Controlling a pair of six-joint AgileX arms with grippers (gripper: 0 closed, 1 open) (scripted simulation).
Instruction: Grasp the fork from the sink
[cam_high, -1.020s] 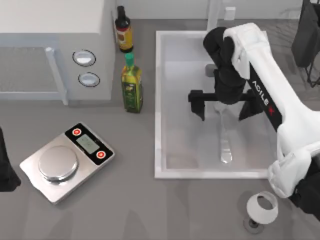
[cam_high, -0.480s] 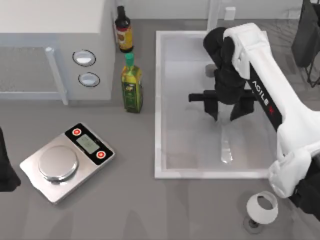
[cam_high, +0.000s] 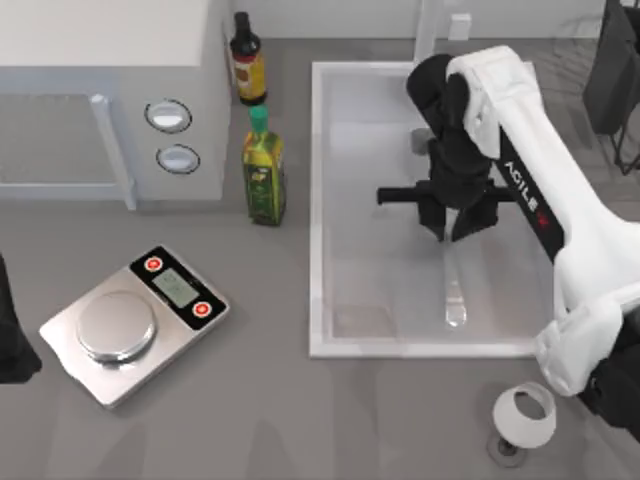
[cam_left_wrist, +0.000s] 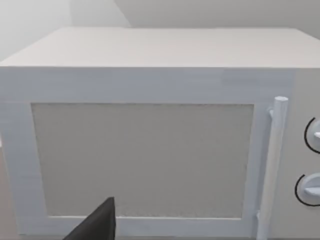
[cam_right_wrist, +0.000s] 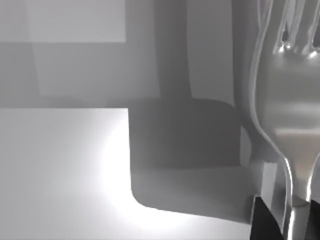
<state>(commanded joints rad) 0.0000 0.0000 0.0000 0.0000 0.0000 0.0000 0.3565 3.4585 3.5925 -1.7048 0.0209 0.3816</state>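
Right gripper (cam_high: 452, 232) is low inside the sink (cam_high: 318, 200), fingers drawn together on the fork (cam_high: 453, 290) near its neck. The fork lies flat on the basin floor, handle running toward the sink's near rim and rounded end close to that rim; the tine end is tucked under the gripper. Right wrist view confirms it: the fork (cam_right_wrist: 290, 115) head and tines sit close to the camera, the stem passing between the dark fingertips (cam_right_wrist: 265, 222). The grip is probably at the neck because the handle is thin and lies flush, so a pinch across the narrow stem is the easiest hold. The fork looks not yet lifted. Left arm (cam_high: 15, 340) is parked at the table's left edge, facing the microwave (cam_left_wrist: 150, 135); finger state cannot be told.
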